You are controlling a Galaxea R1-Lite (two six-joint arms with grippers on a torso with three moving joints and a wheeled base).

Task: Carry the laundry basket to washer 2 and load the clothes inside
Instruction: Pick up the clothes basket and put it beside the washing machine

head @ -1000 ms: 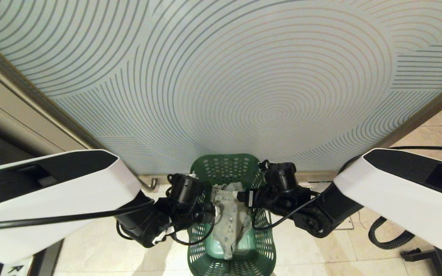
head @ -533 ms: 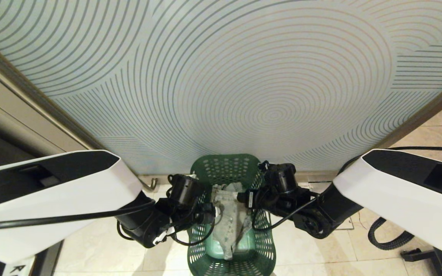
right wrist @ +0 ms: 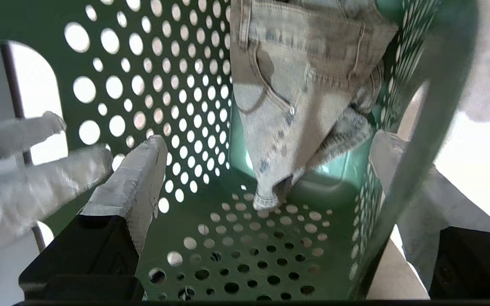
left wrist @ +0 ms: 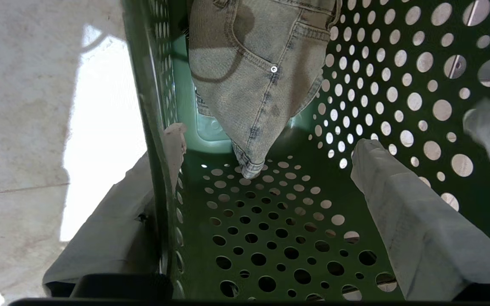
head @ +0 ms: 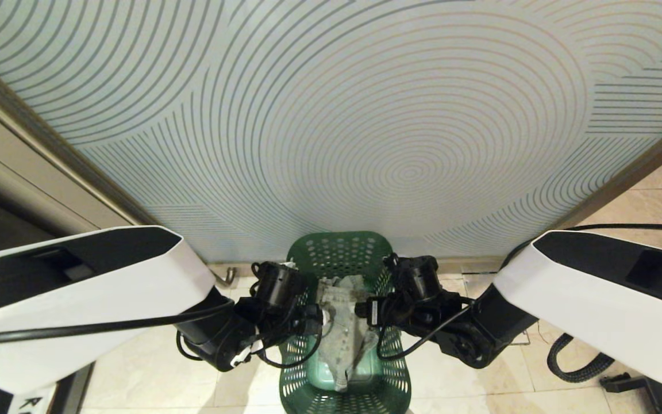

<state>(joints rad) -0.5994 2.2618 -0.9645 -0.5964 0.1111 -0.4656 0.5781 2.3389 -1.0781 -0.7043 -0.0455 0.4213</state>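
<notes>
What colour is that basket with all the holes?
Dark green; the basket shows best in the left wrist view.

From my head camera the light is warm and even, and the patterned wall panel [head: 365,115] bows outward with wide-angle distortion, its edges curving near the corners. The floor tiles [head: 135,374] carry a soft sheen. Through my left wrist camera the floor beyond the basket wall [left wrist: 155,127] blows out to white glare, with a broad grey shadow beside it. The denim [left wrist: 257,76] shows a curved shadow. On my right wrist camera the near basket rim [right wrist: 423,127] is smeared out of focus, and daylight burns through the perforations [right wrist: 109,40].
</notes>
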